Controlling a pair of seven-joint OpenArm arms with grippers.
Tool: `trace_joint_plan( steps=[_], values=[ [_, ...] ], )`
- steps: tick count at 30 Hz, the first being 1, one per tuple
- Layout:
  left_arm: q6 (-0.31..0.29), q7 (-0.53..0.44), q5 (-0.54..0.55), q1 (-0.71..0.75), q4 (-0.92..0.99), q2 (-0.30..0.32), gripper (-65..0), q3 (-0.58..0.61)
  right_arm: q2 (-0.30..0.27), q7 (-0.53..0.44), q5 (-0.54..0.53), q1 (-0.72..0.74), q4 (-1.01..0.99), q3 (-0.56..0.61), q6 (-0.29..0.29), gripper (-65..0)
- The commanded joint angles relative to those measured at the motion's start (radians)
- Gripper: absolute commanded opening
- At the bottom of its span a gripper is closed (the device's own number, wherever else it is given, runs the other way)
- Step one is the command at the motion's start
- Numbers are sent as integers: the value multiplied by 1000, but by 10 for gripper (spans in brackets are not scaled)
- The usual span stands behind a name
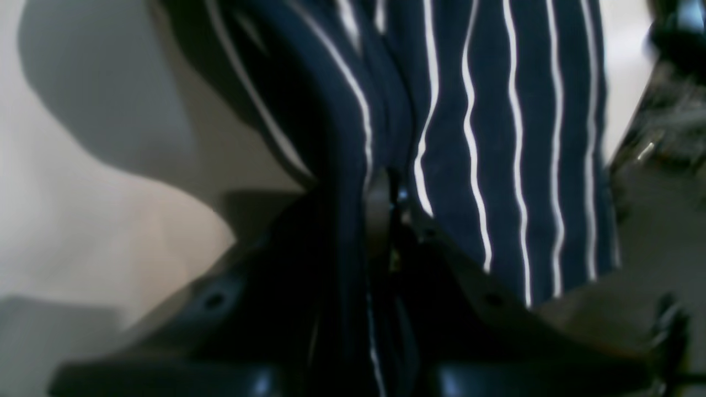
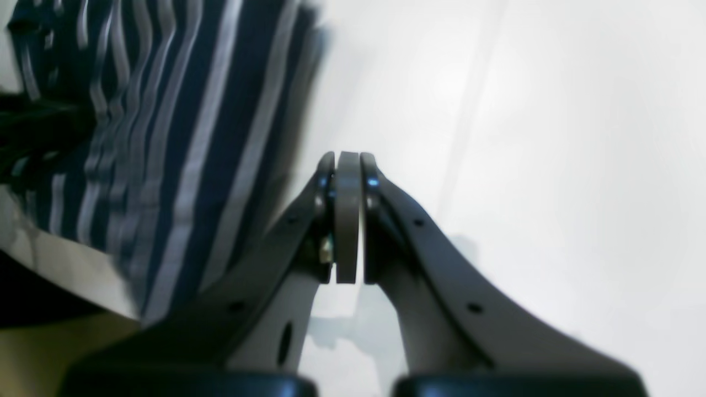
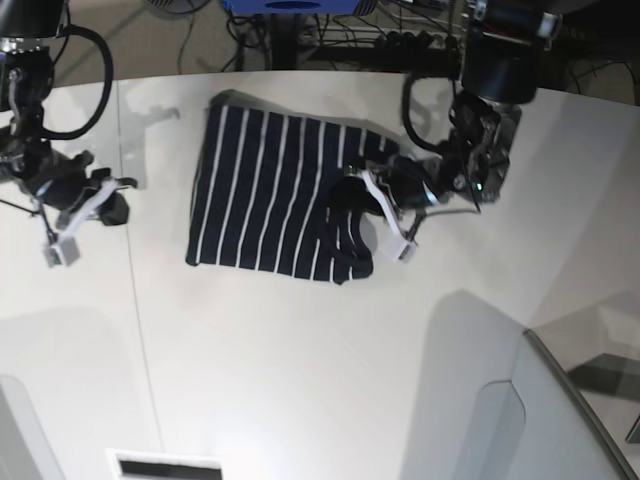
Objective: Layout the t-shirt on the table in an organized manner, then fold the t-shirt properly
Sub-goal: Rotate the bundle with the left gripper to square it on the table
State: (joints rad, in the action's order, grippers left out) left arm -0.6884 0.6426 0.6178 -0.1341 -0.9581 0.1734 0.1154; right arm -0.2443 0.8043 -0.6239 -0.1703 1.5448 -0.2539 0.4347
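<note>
The t-shirt [image 3: 265,190], dark navy with thin white stripes, lies on the white table [image 3: 300,360], its right part bunched into folds. My left gripper [image 3: 368,196] is at that bunched right edge. In the left wrist view its jaws [image 1: 386,187] are shut on a fold of the t-shirt [image 1: 496,138], and striped cloth runs between the fingers. My right gripper [image 3: 85,205] hovers over the bare table left of the shirt, apart from it. Its pads meet with nothing between them [image 2: 347,165], and the t-shirt [image 2: 165,138] lies off to its right.
A thin seam line [image 3: 130,250] runs down the table's left side. A grey-white panel [image 3: 560,400] juts in at the lower right and a white box [image 3: 165,465] sits at the bottom edge. Cables and gear [image 3: 350,30] lie beyond the curved far edge.
</note>
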Motion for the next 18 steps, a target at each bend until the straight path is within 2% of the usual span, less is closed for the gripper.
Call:
trace_joint_plan(
  steps=[1,8,12,15,18],
  values=[
    [-10,9,14,-39,-29,22,-650,33,-14,-16,-14,2,18,-31,5,-648],
    [-10,87,12,-198,-143,151,-650,346,-17,-16,-11,7,-63,-97,5,-648],
    [-10,82,0,-324,-138,220,-650,616,-14,-16,-11,8,-80,-92,5,-648],
    [-10,82,-129,-384,-144,232,-650,795,-14,-16,-11,8,-80,-91,5,-648],
    [-10,79,-312,-391,-144,220,-650,893,-14,-16,-11,8,-80,-95,5,-648]
  ],
)
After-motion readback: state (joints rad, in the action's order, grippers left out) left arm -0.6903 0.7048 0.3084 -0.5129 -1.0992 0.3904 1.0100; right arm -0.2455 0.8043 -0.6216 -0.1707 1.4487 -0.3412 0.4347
